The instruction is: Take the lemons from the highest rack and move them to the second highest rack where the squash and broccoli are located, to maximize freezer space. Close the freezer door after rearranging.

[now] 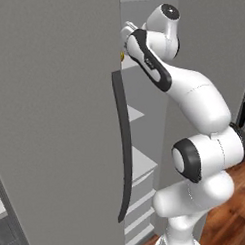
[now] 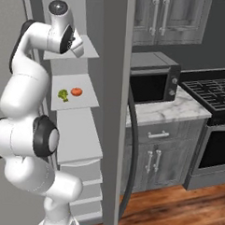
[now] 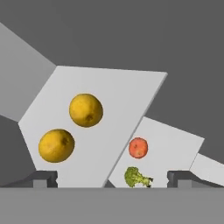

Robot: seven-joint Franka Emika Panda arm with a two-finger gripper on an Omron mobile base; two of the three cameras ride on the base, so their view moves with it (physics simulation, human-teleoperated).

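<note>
Top rack (image 3: 122, 87): two lemons are sitting on it, one (image 3: 86, 110) near the middle of my hand view and the other (image 3: 56, 145) just beside it at 8 o'clock, the two apart and not touching. My gripper (image 3: 112, 178) is hovering in front of this rack with its fingertips (image 3: 43, 178) spread wide; nothing is lying between them, and they are touching neither fruit.

Second rack (image 3: 175, 144): it is showing below and at 4 o'clock of the top rack in my hand view. A round orange-red squash (image 3: 138, 147) is resting on it, with a green broccoli (image 3: 136, 177) close at its 6 o'clock. In the right base view the same pair is lying side by side, broccoli (image 2: 63, 95) at 9 o'clock of the squash (image 2: 76, 91).

Room: the grey freezer door (image 1: 59, 126) is standing open with its dark curved handle (image 1: 124, 144). A microwave (image 2: 153, 77) is sitting on a marble counter (image 2: 166, 110) beside a stove (image 2: 211, 91), above a wooden floor (image 2: 174, 211).
</note>
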